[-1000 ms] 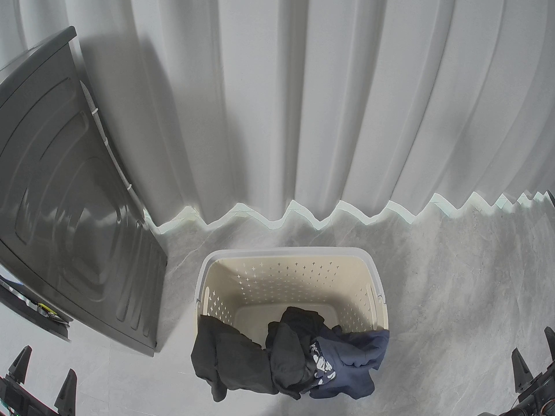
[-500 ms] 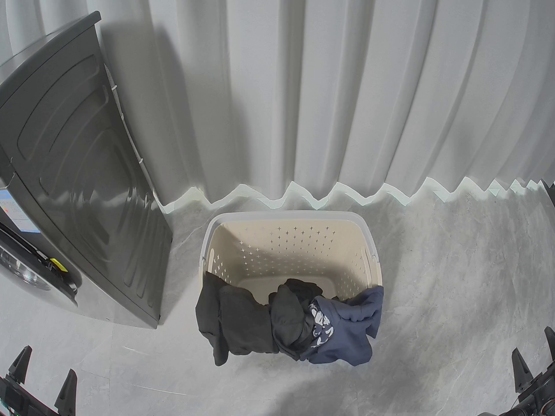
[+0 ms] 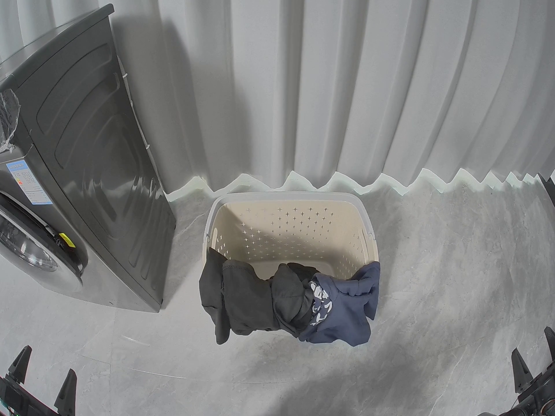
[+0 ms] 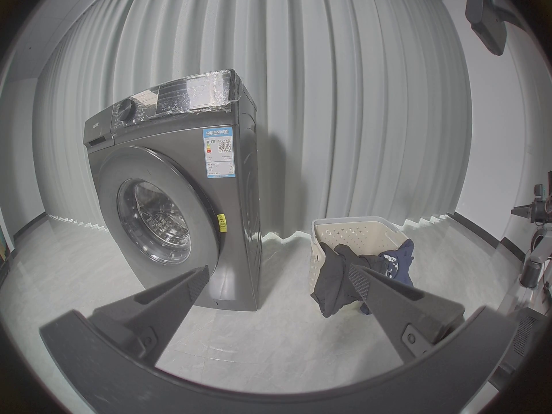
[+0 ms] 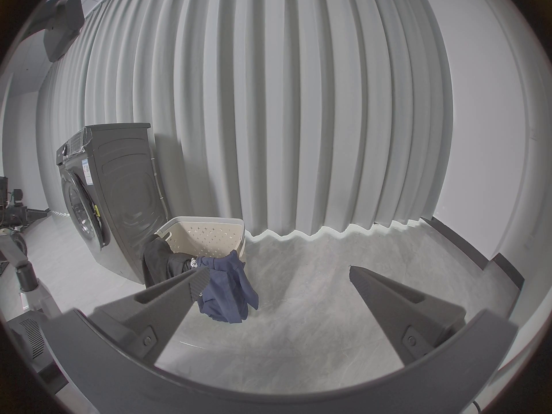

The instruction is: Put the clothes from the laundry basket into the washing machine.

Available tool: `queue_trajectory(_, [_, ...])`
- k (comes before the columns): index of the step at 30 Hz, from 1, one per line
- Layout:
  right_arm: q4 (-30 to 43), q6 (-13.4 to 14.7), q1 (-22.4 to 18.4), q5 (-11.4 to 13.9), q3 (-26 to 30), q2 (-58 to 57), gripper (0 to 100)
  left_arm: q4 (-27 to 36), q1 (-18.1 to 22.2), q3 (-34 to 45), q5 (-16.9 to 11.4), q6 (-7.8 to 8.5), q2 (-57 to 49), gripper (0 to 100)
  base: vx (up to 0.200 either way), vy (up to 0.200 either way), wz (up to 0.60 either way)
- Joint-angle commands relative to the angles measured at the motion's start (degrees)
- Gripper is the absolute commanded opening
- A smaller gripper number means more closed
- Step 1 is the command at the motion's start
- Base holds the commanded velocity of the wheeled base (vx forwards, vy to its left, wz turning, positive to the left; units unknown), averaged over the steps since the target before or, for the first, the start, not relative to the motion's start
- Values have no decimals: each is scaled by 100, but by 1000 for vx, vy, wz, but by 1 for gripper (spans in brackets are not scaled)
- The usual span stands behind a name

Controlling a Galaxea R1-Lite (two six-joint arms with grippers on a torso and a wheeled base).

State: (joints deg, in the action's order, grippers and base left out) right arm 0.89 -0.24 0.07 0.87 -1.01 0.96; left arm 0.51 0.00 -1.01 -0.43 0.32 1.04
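Head view: laundry basket (image 3: pixel 289 197) sits on the floor (image 3: pixel 457 273), just right of the washing machine (image 3: pixel 98 192), w/ the curtain (image 3: pixel 324 76) on its far side. Clothes are bunched at the basket's near end & draped over the near rim: dark grey garment (image 3: pixel 240 304) on the left, navy garment (image 3: pixel 341 319) on the right, touching in the middle. Machine's door (image 4: pixel 155 219) looks slightly ajar in the left wrist view.

Handling, my guess: soft, light, floppy fabric. It'll sag & trail when lifted, and since the two pieces look tangled, one may drag the other along. Best hold is prob. the thick bunched fold on top of the rim, not a loose hanging hem.

Left pincer (image 3: pixel 45 365) is low at near left, spread wide, nothing in it, touching nothing, well apart from the basket. Right pincer (image 3: pixel 532 345) at near right is likewise spread wide & empty, well away from the clothes.
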Motion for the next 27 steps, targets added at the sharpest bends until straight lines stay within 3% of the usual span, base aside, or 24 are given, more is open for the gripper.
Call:
queue_trajectory(1, [-1, -2, 1, 1, 57, -79, 100, 2, 0, 92, -1, 3, -104, 100, 0, 200, 0])
queue_trajectory(27, [-1, -2, 1, 1, 57, -79, 100, 2, 0, 92, -28, -5, -104, 100, 0, 200, 0])
